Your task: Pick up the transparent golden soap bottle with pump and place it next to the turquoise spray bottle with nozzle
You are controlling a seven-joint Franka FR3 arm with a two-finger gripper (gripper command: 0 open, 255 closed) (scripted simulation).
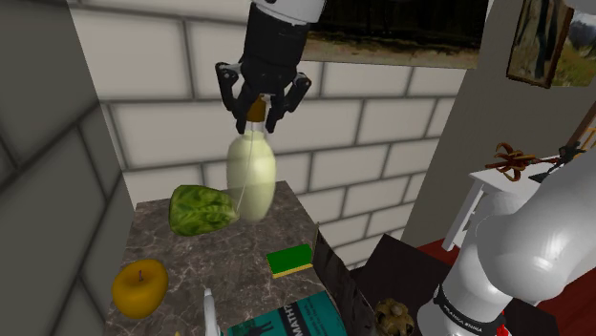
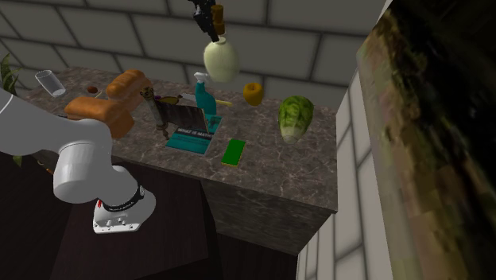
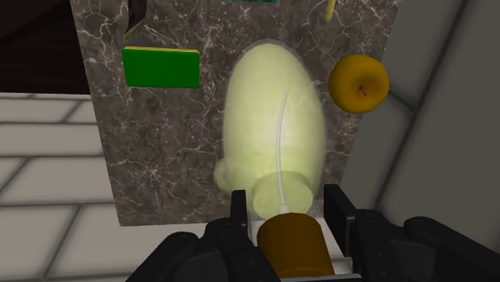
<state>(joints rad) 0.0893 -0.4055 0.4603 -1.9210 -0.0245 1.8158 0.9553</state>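
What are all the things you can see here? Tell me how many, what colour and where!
Soap bottle: one, pale yellow-green with a brown cap, lifted above the counter.
Spray bottle: one, turquoise, standing beside the book.
Apple: one, orange-yellow, on the counter.
Lettuce: one, green, on the counter.
Sponge: one, green, flat on the counter.
Book: one, teal, lying on the counter.
Bread loaves: two, orange-brown, near the glass.
Glass: one, clear, at the counter's end.
Counter: one, dark marbled.
Arm: one, white.
Gripper: one, black, shut on the soap bottle's cap.
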